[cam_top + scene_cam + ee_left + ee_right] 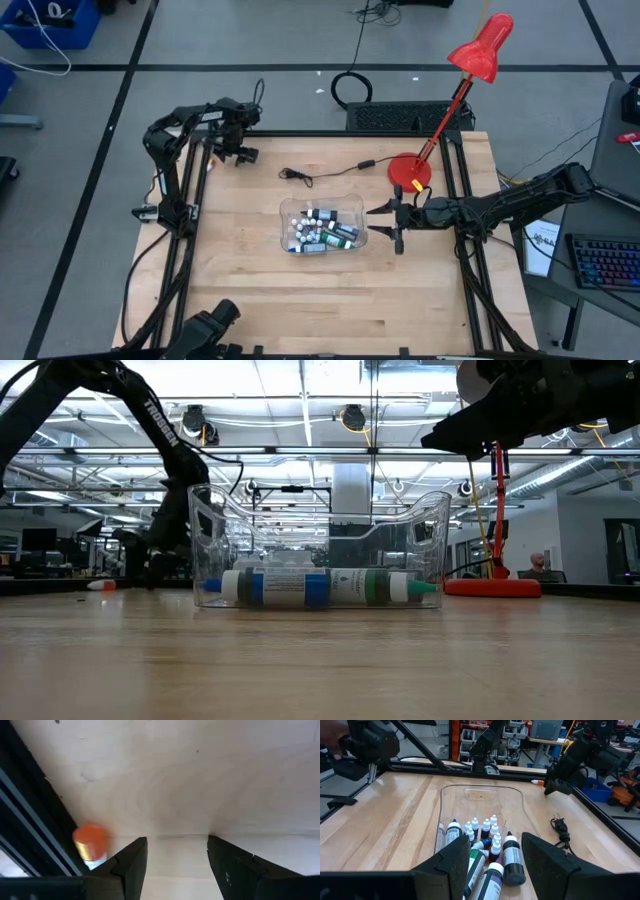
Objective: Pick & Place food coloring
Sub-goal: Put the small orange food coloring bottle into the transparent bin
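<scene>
The bottles [485, 845] are judged light, stiff and smooth-sided, likely to roll or slip, so a hold across one body just under its white cap would seem safest. They are heaped together in the clear tub [295, 208], which lies just ahead of and a little below the right gripper [492, 865]; its jaws are seen parted and empty, with the nearest bottles showing in the gap between them. The left gripper [177, 865] is held open and empty over bare table [200, 780] at a far corner, well apart from the tub, with one orange-capped bottle [90, 842] lying just outside one jaw.
</scene>
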You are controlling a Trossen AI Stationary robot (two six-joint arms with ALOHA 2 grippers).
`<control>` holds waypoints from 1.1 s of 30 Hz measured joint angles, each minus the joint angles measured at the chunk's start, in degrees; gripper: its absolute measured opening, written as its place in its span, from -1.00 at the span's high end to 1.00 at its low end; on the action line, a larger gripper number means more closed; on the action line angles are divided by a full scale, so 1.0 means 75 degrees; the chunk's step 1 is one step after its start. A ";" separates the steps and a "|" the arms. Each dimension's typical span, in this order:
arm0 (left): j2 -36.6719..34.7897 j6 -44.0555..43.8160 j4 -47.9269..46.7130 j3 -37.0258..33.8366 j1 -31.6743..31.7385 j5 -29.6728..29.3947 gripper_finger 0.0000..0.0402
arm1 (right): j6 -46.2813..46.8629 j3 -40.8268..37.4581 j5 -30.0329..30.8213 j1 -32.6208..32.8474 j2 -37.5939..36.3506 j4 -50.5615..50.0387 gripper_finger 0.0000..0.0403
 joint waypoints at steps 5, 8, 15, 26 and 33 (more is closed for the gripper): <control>-0.0381 0.0029 0.0085 0.0000 0.0020 -0.0013 -0.05 | 0.0018 0.0000 0.0000 0.0000 0.0000 0.0007 0.15; -0.0834 0.0031 0.0018 0.0000 0.0008 -0.0007 -0.05 | 0.0012 0.0002 0.0000 0.0000 0.0000 0.0013 0.15; -0.1738 0.0321 -0.0540 -0.0202 0.0133 0.0071 -0.05 | 0.0049 0.0000 0.0000 0.0000 0.0000 0.0005 0.15; -0.1005 -0.1043 -0.0583 -0.0332 -0.0139 -0.0896 -0.05 | 0.0085 0.0002 0.0000 0.0000 0.0000 0.0052 0.15; -0.0143 -0.1582 -0.1146 -0.0332 -0.0466 -0.2053 -0.05 | 0.0141 0.0002 -0.0040 0.0000 0.0000 0.0063 0.15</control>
